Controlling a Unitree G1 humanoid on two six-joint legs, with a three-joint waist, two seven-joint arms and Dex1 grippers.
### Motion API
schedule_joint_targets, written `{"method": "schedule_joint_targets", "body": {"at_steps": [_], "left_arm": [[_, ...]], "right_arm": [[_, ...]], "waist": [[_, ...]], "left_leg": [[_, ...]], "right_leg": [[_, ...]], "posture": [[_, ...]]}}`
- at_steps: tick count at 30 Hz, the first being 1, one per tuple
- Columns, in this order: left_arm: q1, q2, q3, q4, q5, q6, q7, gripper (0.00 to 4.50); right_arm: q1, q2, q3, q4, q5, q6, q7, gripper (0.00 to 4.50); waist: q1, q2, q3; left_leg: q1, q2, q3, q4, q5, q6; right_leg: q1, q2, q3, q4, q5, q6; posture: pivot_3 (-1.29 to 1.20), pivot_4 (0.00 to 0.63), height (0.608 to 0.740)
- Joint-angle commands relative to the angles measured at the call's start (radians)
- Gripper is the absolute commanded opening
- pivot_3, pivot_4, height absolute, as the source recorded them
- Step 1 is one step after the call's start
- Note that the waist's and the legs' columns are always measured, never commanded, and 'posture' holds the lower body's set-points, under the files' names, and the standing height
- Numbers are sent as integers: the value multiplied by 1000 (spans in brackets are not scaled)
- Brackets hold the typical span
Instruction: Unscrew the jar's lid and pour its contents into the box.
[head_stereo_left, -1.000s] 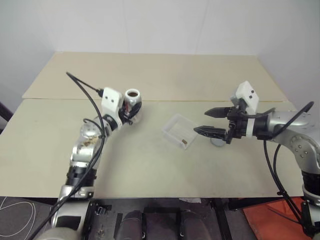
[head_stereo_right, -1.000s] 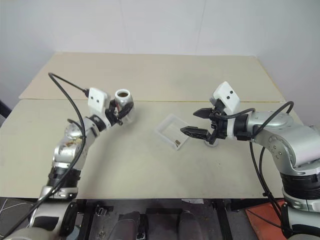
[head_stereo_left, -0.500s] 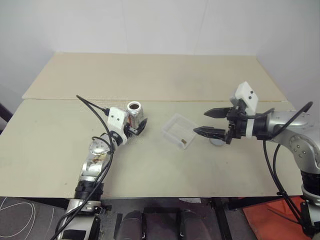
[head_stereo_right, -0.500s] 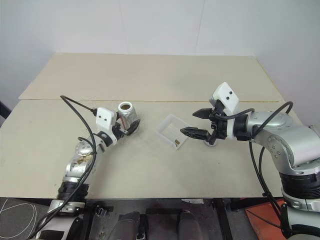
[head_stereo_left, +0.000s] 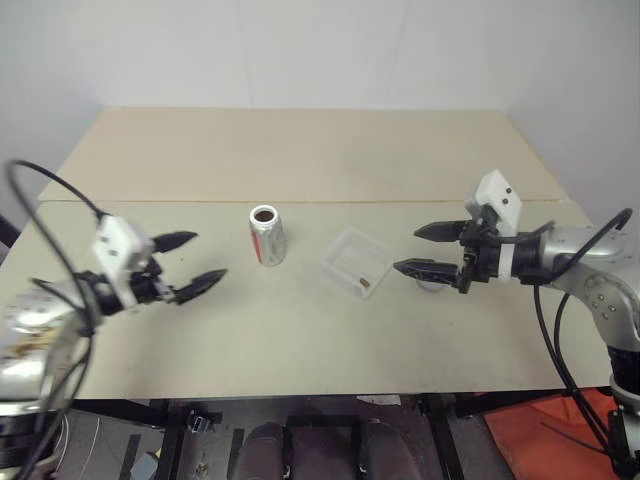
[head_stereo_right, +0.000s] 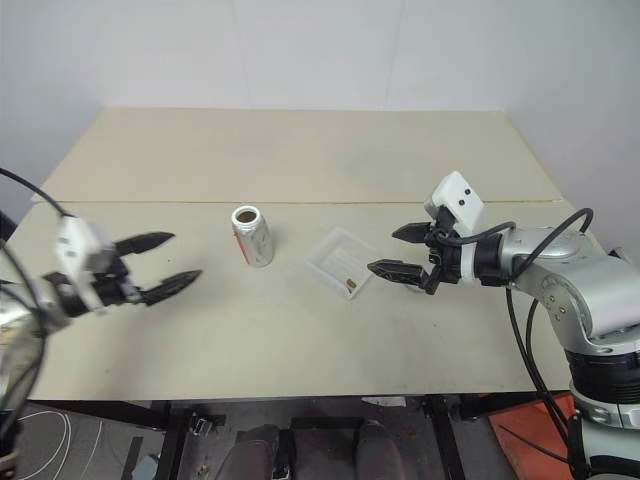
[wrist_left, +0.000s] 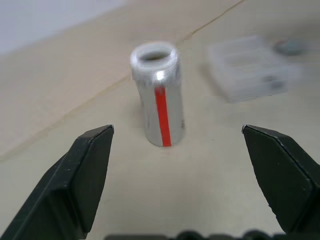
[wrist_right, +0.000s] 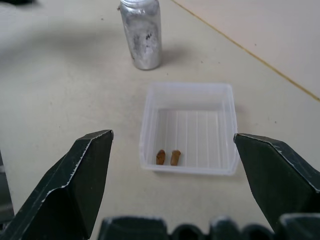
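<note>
I see the jar (head_stereo_left: 267, 235) standing uncapped ahead of my released left fingers (head_stereo_left: 190, 262); two bits (wrist_right: 166, 157) lie in the box (wrist_right: 190, 127) before my released right fingers (head_stereo_left: 432, 250), so pouring looks finished, I think.

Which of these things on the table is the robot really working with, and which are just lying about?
Part of the job:
- jar, upright, open-topped
- box, clear plastic
- contents, two brown bits in the box
- lid, partly hidden behind the right hand

Just there:
- table
- cables
</note>
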Motion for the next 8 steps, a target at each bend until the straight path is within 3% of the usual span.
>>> {"method": "schedule_joint_targets", "body": {"at_steps": [1, 8], "left_arm": [[14, 62, 120, -25, -112, 27, -108, 4474], [31, 63, 137, -95, -154, 75, -56, 4474]], "right_arm": [[-2, -13, -45, -7, -6, -62, 21, 4500], [0, -17, -40, -16, -4, -81, 40, 4500]], "waist": [[1, 0, 0], [0, 0, 0]], "left_leg": [[0, 0, 0, 0, 0, 0], [1, 0, 1, 0, 0, 0]], "right_leg": [[0, 0, 0, 0, 0, 0], [0, 1, 0, 0, 0, 0]], "posture": [[0, 150, 740], [0, 150, 740]]}}
